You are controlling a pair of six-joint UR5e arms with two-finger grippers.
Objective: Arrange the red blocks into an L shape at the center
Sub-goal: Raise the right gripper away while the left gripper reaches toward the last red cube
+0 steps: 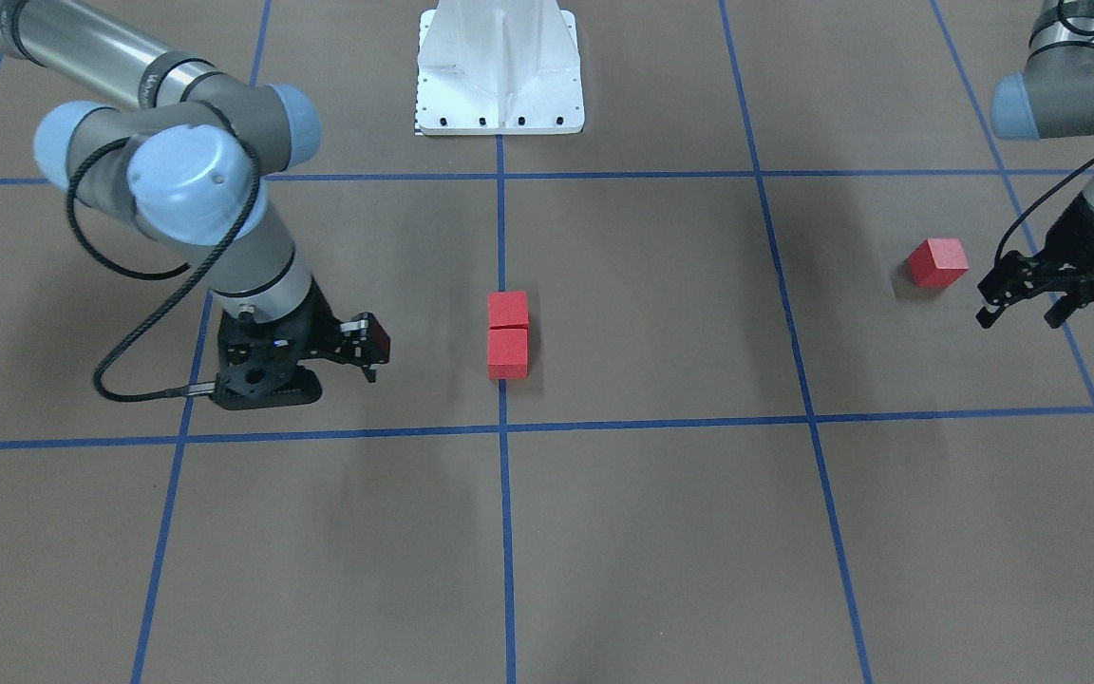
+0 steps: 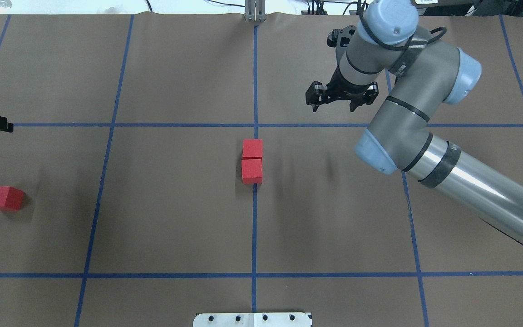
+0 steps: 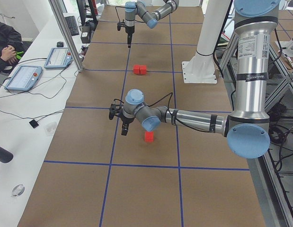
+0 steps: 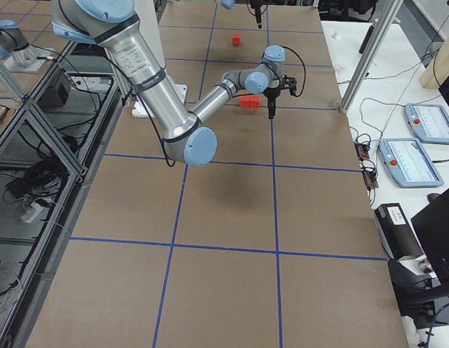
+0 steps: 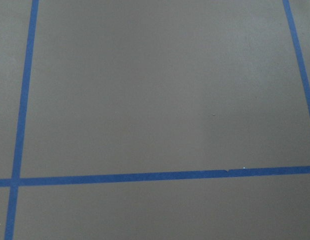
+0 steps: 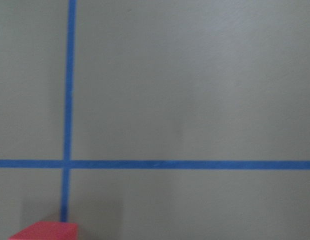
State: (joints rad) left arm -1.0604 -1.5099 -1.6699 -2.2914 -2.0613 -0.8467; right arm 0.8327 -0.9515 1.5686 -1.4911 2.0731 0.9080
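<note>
Two red blocks (image 1: pixel 507 334) (image 2: pixel 252 161) sit touching in a short row on the middle blue tape line at the center (image 2: pixel 288 181). The third red block (image 1: pixel 938 262) (image 2: pixel 4 198) lies alone far out on my left side. My left gripper (image 1: pixel 1020 313) hovers open and empty just beside that lone block, a little farther from the base. On the other side, my right gripper (image 2: pixel 333 105) (image 1: pixel 368 361) is open and empty, off to the side of the pair. The right wrist view catches a red block's top edge (image 6: pixel 44 231); the left wrist view shows only floor.
The white metal base (image 1: pixel 499 76) stands at the robot's edge on the middle line. Blue tape lines (image 2: pixel 255 227) cross the brown floor. A side bench with teach pendants (image 3: pixel 23 78) and a person's hands (image 3: pixel 6 52) runs along the far edge.
</note>
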